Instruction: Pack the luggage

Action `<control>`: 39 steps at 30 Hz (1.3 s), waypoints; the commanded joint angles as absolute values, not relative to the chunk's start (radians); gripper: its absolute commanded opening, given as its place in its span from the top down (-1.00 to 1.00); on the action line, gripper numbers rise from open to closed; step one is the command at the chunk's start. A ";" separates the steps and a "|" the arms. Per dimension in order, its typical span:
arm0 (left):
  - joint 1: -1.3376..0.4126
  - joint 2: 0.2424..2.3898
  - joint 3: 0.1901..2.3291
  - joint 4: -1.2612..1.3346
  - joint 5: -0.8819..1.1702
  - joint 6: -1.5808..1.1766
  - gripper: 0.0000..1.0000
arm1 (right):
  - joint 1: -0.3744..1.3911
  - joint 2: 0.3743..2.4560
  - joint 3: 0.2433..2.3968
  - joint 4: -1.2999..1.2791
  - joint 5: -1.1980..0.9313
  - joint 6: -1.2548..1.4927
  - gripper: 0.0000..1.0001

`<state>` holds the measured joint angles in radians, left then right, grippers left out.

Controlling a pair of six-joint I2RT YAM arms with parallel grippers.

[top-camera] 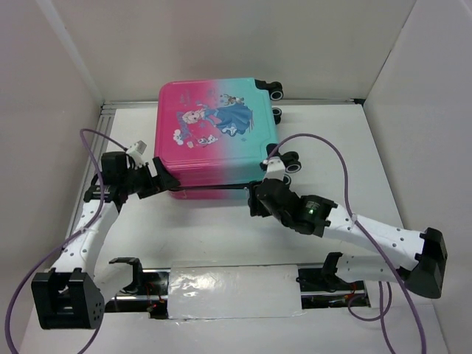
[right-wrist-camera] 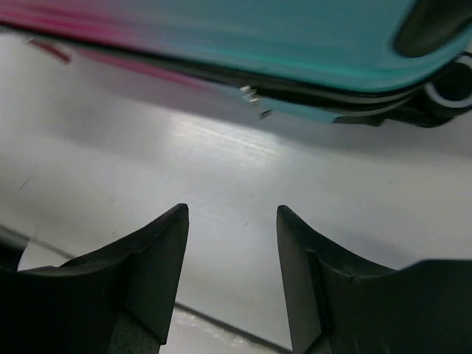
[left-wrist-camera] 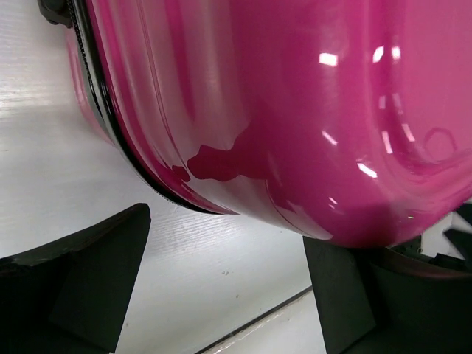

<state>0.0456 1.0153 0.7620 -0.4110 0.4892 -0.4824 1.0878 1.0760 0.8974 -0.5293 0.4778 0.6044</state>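
Note:
The luggage (top-camera: 214, 133) lies flat and closed on the white table (top-camera: 221, 228), its shell fading from magenta-pink on the left to teal on the right, with cartoon figures on top. My left gripper (top-camera: 164, 181) is open at its near-left corner. In the left wrist view the pink shell (left-wrist-camera: 295, 110) fills the upper right of the frame, and the gripper (left-wrist-camera: 228, 228) holds nothing, its right finger (left-wrist-camera: 346, 295) against the corner. My right gripper (top-camera: 254, 199) is open and empty just in front of the near edge. The right wrist view shows the gripper (right-wrist-camera: 232, 210) facing the zipper seam (right-wrist-camera: 254, 99).
Black wheels (top-camera: 276, 92) stick out on the suitcase's right side, one near my right gripper (right-wrist-camera: 450, 88). White walls enclose the table on three sides. A taped strip (top-camera: 236, 291) lies between the arm bases. Purple cables loop over both arms.

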 commanded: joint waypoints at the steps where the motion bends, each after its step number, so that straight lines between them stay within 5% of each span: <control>1: 0.025 1.057 0.805 -0.328 0.437 -0.497 -0.91 | 0.964 1.084 0.871 -0.439 0.512 0.575 -0.16; 9: -0.006 1.152 0.862 -0.293 0.417 -0.488 -0.91 | 0.646 1.207 0.870 -0.302 0.273 0.430 -0.06; 19: -0.077 1.235 0.933 -0.302 0.385 -0.465 -0.89 | 0.454 1.339 0.971 -0.216 0.127 0.359 -0.03; 31: -0.153 1.104 0.841 -0.345 0.253 -0.474 -0.89 | 0.299 1.431 1.147 -0.251 0.003 0.287 -0.01; 39: -0.238 1.166 0.818 -0.314 0.230 -0.492 -0.87 | 0.377 1.295 1.007 -0.261 -0.035 0.307 0.01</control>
